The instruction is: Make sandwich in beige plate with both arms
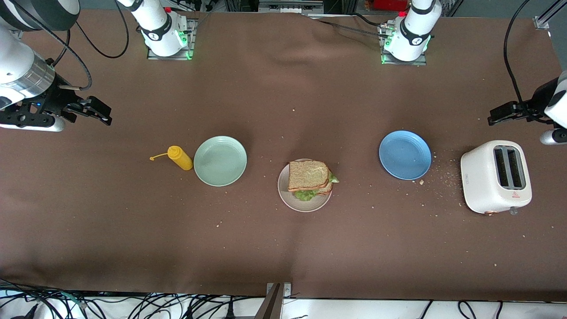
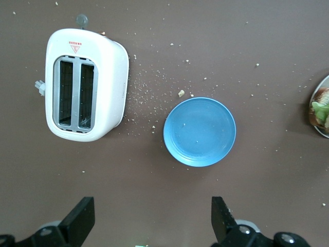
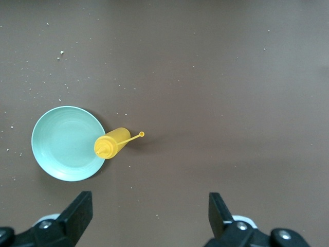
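Left gripper point(image 1: 498, 116) open, empty, above toaster point(image 1: 495, 176); right gripper point(image 1: 95, 111) open, empty, near mustard bottle point(image 1: 180, 157). Between them: sandwich point(image 1: 311, 179) assembled on beige plate point(image 1: 288, 196). Task looks complete; left arm still moves.

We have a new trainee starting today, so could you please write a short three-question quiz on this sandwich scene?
1. True or false: the sandwich lies on the beige plate.
2. Which thing stands beside the mint-green plate? A) white toaster B) yellow mustard bottle C) blue plate
3. Fill in: the left gripper and the right gripper both hang with jaws ____.

Key: 1 true; 2 B; 3 open, each near its own arm's end of the table, holding nothing.
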Action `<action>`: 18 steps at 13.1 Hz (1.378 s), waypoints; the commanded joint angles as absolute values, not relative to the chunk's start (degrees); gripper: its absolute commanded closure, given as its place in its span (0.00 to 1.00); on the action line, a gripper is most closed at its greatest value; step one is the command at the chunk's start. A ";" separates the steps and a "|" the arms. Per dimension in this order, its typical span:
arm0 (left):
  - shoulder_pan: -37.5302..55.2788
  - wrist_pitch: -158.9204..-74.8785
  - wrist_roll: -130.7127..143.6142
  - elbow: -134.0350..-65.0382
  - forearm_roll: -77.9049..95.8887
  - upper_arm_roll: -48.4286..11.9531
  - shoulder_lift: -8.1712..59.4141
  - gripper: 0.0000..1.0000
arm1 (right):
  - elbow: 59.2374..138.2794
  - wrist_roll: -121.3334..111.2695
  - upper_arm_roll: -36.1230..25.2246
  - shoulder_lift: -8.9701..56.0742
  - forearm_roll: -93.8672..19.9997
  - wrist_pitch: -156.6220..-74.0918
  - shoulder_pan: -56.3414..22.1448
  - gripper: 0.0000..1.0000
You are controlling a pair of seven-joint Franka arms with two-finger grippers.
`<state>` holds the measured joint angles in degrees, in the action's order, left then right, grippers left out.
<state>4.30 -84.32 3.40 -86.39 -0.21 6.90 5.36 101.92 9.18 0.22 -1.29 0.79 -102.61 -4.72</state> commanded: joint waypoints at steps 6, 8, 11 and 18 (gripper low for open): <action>2.47 -90.61 3.25 -90.26 1.56 2.64 1.67 0.00 | 100.99 8.35 0.53 -0.97 2.02 -101.87 -4.39 0.00; 1.84 -90.53 3.34 -90.35 3.34 2.64 1.67 0.00 | 100.99 8.35 0.53 -0.97 2.02 -101.86 -4.39 0.00; 2.37 -90.09 3.25 -89.83 2.99 2.64 2.28 0.00 | 100.99 8.35 0.53 -0.88 2.02 -101.78 -4.39 0.00; 2.37 -89.83 3.34 -89.56 1.85 2.72 2.72 0.00 | 100.99 8.35 0.61 -0.88 2.02 -101.78 -4.39 0.00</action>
<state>2.88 -89.66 3.50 -88.62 2.15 3.08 3.45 101.92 9.00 0.22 -1.23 1.12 -102.51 -4.72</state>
